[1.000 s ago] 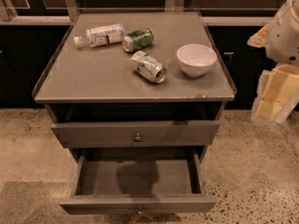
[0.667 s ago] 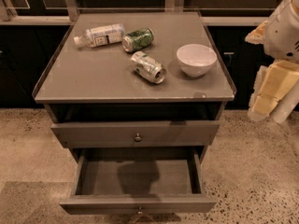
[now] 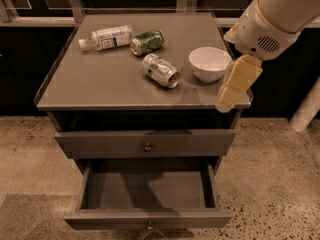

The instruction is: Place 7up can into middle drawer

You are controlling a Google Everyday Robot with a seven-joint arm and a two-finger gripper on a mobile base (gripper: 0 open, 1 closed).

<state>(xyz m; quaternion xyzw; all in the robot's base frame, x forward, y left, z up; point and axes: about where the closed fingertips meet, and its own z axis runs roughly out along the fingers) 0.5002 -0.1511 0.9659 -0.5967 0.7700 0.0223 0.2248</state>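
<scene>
The 7up can (image 3: pixel 160 70) lies on its side on the cabinet top (image 3: pixel 100 84), near the middle, silvery-white with green markings. The middle drawer (image 3: pixel 147 191) is pulled open below and looks empty; its front with the knob (image 3: pixel 148 227) is at the bottom edge. My gripper (image 3: pixel 226 100) hangs at the cabinet's front right corner, just right of and below the white bowl (image 3: pixel 210 63), about a bowl's width from the can. It holds nothing that I can see.
A darker green can (image 3: pixel 147 41) and a clear white-labelled bottle (image 3: pixel 106 37) lie on their sides at the back of the top. The upper drawer front (image 3: pixel 145 143) is closed. Speckled floor surrounds the cabinet.
My arm and gripper have moved left, from beside the cabinet to over its front right corner next to the bowl. The cans, bottle, bowl and drawer have not moved.
</scene>
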